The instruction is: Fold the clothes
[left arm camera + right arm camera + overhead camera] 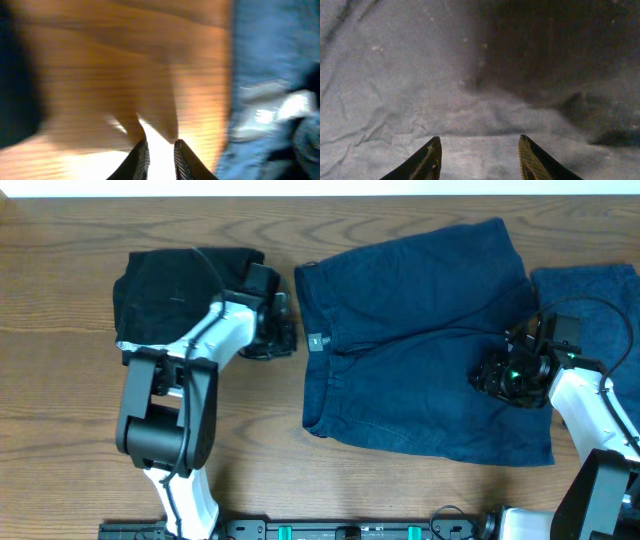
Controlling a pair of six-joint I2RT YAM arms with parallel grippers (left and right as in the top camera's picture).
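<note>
Left gripper (160, 159) – fingers standing narrowly apart, gripping nothing – is hovering over bare table (60, 440). The black garment (165, 295) is lying to its left, the navy shorts (420, 340) to its right. Right gripper (480, 160), jaws spread, is hanging low over the shorts' leg – a second navy piece (600, 300) is lying to its right.
</note>
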